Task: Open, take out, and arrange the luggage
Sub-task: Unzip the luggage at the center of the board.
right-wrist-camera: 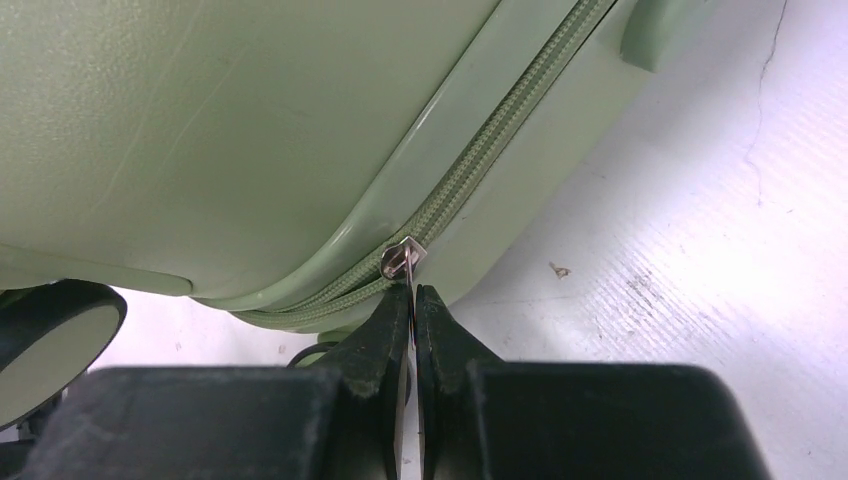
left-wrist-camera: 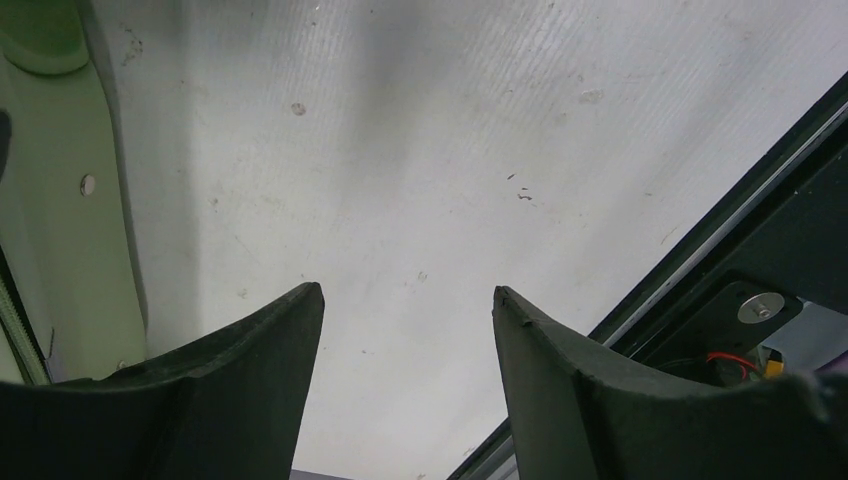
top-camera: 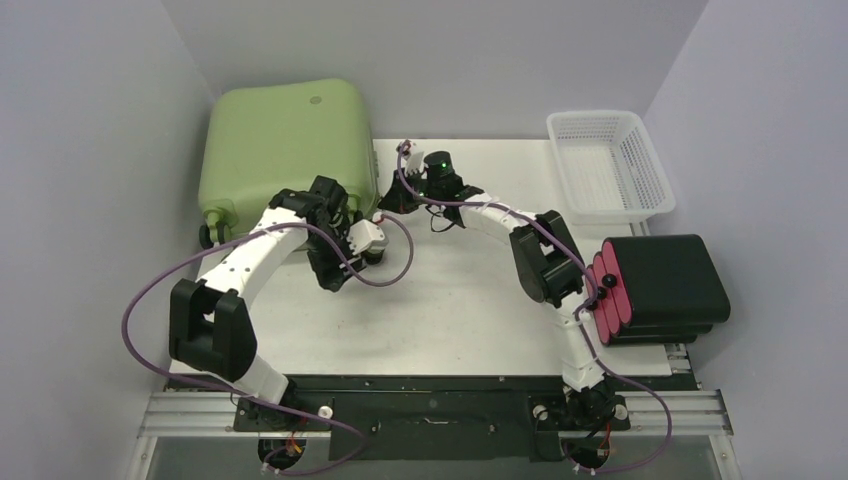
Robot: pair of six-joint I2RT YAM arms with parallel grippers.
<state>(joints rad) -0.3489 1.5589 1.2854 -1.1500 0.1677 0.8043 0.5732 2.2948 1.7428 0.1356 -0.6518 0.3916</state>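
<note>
The luggage (top-camera: 285,140), a light olive-green hard-shell suitcase, lies flat and closed at the back left of the table. In the right wrist view its green zipper (right-wrist-camera: 470,170) runs along the shell's edge to a silver zipper pull (right-wrist-camera: 402,260). My right gripper (right-wrist-camera: 412,292) is shut on that pull tab, at the suitcase's right front corner (top-camera: 385,205). My left gripper (left-wrist-camera: 408,292) hangs open over bare table just in front of the suitcase (left-wrist-camera: 60,220), nothing between its fingers (top-camera: 340,270).
A white mesh basket (top-camera: 608,165) stands at the back right. A black case with a pink-red side (top-camera: 655,288) lies at the right edge, next to my right arm's elbow. The black mounting rail (top-camera: 430,410) runs along the near edge.
</note>
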